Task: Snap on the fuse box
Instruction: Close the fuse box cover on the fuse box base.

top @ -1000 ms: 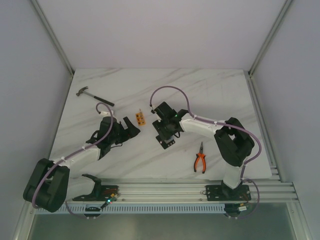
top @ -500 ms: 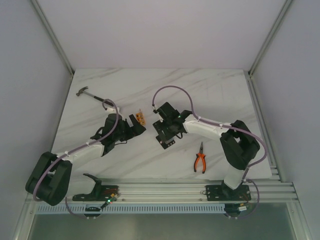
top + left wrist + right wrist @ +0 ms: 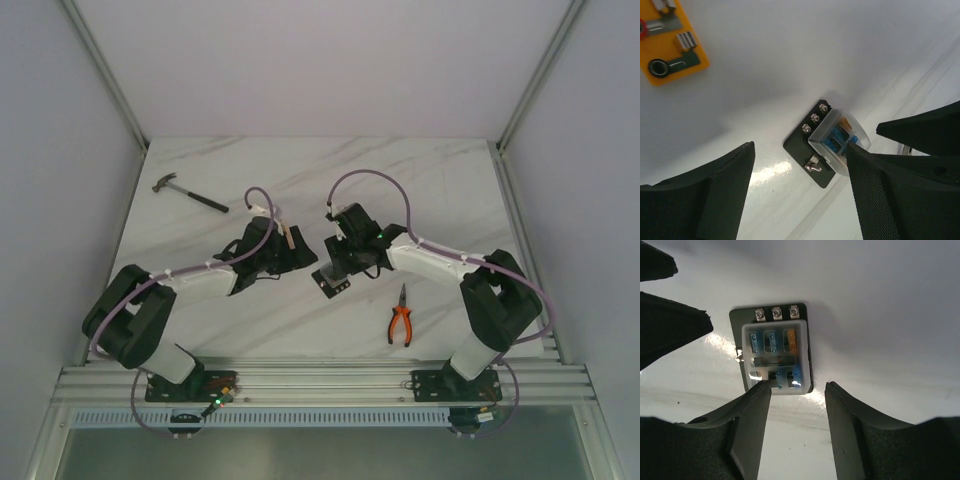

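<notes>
The fuse box (image 3: 774, 355) lay mid-frame, long axis up-down, just above the tips of the open, empty right gripper (image 3: 797, 385), while the open left gripper (image 3: 800, 146) was beside it, to its left.

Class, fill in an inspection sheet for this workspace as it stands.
Surface: white marbled table.
Job's things: fuse box, lying flat, clear cover over blue and orange fuses.
Clutter: hammer, pliers, orange block.
Tools: left tool open, close beside the box; right tool open, fingertips at the box's edge.
Cables: purple cables loop above both arms.
Surroundings: white walls, aluminium frame.
</notes>
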`<state>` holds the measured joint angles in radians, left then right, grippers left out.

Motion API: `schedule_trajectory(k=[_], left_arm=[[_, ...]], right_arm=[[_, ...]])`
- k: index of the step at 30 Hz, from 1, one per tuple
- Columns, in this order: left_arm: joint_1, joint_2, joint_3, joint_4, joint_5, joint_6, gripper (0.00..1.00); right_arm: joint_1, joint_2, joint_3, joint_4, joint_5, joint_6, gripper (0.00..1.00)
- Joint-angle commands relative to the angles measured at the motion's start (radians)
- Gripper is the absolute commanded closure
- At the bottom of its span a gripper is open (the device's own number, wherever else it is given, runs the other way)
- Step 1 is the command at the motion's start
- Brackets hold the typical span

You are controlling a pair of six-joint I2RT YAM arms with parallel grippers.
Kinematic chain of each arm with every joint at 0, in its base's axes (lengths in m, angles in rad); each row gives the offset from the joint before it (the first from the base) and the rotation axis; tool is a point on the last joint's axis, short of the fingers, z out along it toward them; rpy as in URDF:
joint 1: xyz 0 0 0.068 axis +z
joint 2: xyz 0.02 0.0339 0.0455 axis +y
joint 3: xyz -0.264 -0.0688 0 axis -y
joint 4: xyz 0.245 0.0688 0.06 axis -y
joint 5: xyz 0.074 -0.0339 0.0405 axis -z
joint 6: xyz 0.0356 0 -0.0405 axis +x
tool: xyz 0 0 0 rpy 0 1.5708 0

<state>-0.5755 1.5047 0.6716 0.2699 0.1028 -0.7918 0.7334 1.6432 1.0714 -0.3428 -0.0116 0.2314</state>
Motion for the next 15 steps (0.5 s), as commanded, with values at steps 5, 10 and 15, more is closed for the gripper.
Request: schedule_trajectory(k=[5,10,15], left_arm=[[-0.050,0.094,0.062,0.018,0.050,0.031,0.26],[-0.071,0.117,0.075,0.018,0.065,0.040,0.32],[-0.083,0.132,0.078,0.012,0.087,0.046,0.38]], right_arm=[[-0.009,0.006,-0.083,0.077,-0.099,0.031,0.52],[-0.009,0.004,-0.118,0.068,-0.112,0.018,0.53],[-0.009,0.014,-0.137,0.052,-0.129,0.010,0.55]])
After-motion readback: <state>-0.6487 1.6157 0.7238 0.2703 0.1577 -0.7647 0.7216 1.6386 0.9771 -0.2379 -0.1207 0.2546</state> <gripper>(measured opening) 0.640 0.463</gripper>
